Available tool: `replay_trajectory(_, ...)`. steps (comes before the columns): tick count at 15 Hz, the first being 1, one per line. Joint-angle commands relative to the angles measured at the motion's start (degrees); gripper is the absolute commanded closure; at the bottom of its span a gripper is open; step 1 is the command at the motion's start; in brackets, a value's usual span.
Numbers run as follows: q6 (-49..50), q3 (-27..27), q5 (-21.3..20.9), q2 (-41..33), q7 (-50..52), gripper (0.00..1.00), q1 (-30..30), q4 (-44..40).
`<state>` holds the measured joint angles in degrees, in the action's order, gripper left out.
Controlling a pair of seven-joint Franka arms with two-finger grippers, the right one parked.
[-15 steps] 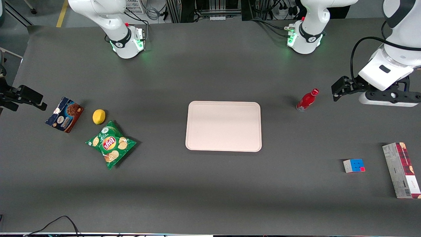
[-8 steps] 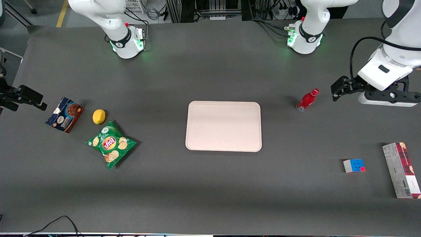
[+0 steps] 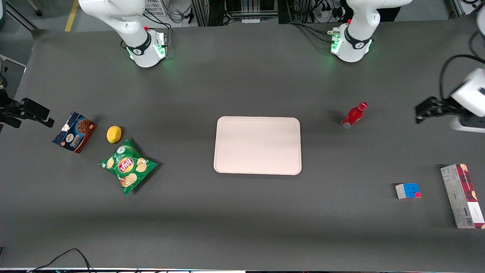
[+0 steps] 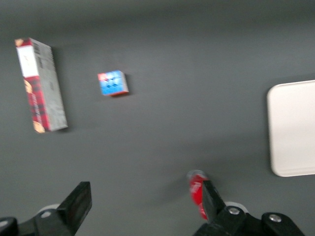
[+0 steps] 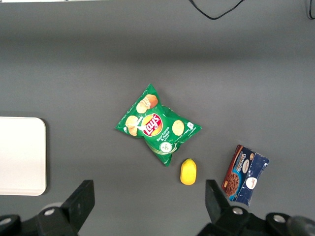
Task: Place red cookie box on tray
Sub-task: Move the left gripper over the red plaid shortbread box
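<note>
A: Where is the gripper, and what state is it in?

B: It hangs above the table toward the working arm's end, carrying nothing. The left wrist view shows its two fingers spread wide, with bare table between them. The front view shows the gripper too, slightly blurred.

A: Where are the task's things relative to it?

B: The red cookie box stands on its long narrow side on the table, nearer the front camera than the gripper and well apart from it. The tray lies well apart from the gripper, toward the parked arm. The box is not on the tray.

A: What lies close to the gripper?

B: A red bottle stands near it, toward the tray; in the wrist view the bottle shows just beside one finger. A colour cube sits beside the box.

A: Which writing is legible?

B: The right wrist view gives "Lay's" on the green chip bag. A lemon and a blue-and-brown cookie box lie by the bag; that box's lettering is too small to read.
</note>
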<state>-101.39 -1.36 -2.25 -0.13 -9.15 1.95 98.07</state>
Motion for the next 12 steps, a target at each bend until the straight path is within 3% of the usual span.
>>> replay_trajectory(1, -3.80, 7.76, 0.31, 4.95, -13.40, 0.00, 0.15, -2.45)
replay_trajectory(3, -6.70, 11.89, 0.84, 6.98, -19.65, 0.00, 0.24, -2.45)
replay_trajectory(7, -10.40, 18.67, 6.81, 11.11, -29.59, 0.00, 0.33, -2.53)
replay_trajectory(12, -15.93, 21.58, 8.83, 19.44, -30.58, 0.00, 1.73, -4.28)
